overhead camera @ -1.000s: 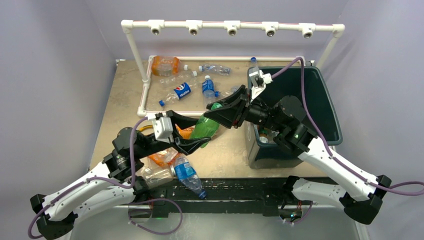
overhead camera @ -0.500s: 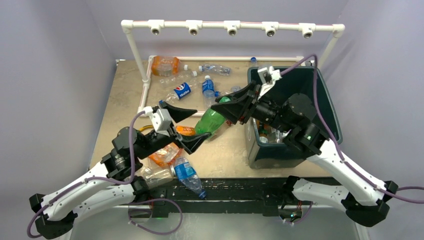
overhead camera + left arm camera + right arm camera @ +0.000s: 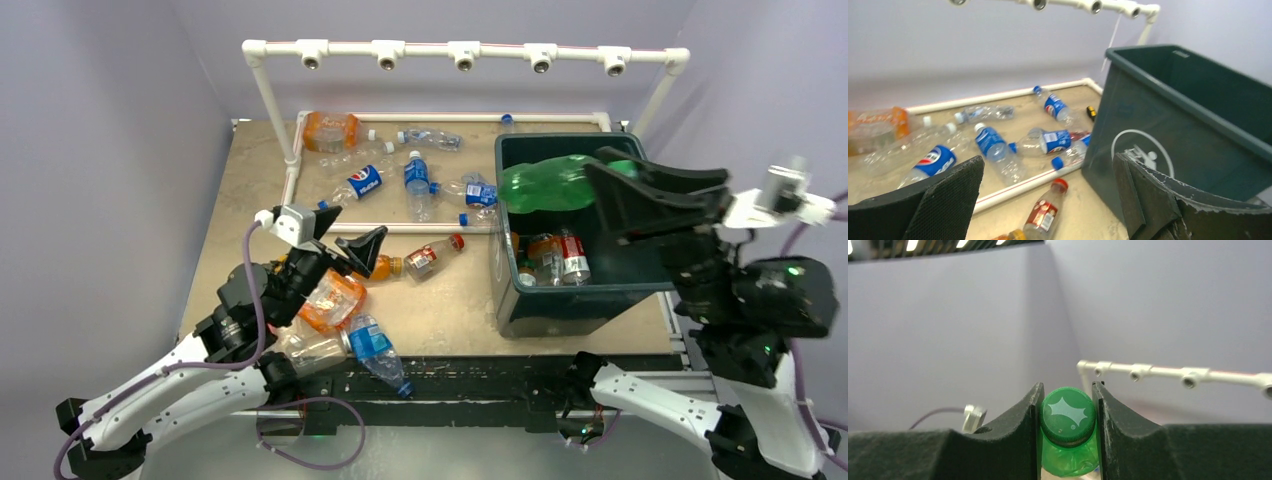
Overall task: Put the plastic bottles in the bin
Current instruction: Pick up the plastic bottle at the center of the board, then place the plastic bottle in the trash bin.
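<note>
The dark green bin (image 3: 585,300) sits at the table's right, with bottles (image 3: 555,255) lying inside. Above its open top the green bottle (image 3: 545,183) lies roughly level, its long axis running left to right and its base pointing left. The right gripper (image 3: 606,186) pinches its cap (image 3: 1068,412). The left gripper (image 3: 352,230) gapes empty above an orange bottle (image 3: 330,300).

White arms (image 3: 190,385), black pincers (image 3: 348,232) (image 3: 600,190), purple cables (image 3: 247,255)
</note>
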{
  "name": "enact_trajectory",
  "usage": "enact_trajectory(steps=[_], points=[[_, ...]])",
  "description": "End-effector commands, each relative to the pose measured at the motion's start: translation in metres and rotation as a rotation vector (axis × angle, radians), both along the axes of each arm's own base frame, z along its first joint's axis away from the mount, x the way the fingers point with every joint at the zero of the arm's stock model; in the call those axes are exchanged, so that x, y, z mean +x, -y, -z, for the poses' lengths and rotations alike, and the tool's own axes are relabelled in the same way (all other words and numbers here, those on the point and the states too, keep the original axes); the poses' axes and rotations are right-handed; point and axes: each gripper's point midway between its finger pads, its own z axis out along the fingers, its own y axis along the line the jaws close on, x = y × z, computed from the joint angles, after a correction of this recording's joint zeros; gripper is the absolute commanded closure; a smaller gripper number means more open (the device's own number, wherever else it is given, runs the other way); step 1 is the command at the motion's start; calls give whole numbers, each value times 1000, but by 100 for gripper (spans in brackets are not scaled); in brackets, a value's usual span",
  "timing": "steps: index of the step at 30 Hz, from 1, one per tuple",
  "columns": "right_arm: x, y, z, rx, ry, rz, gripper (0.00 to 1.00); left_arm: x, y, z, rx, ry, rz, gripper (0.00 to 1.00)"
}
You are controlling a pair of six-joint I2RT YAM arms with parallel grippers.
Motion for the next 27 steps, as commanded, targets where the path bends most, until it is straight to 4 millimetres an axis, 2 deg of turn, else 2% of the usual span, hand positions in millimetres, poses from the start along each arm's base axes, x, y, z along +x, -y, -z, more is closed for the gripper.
enact_trajectory(steps=[1,5,9,12,19,27], points=[[14,53,-7,59,7,259,100,11,-24,15,29,-21,-136,1],[32,83,19,57,-86,452,100,17,-54,20,36,-49,-287,1],[49,91,59,16,-195,562,100,23,-91,33,55,-104,-490,1],[58,91,87,-1,-254,600,100,26,-109,42,81,-143,-611,1],[68,91,143,-39,-371,661,100,33,-114,55,160,-201,-709,1],[79,74,179,-126,-458,654,100,35,-110,61,195,-216,-708,1]])
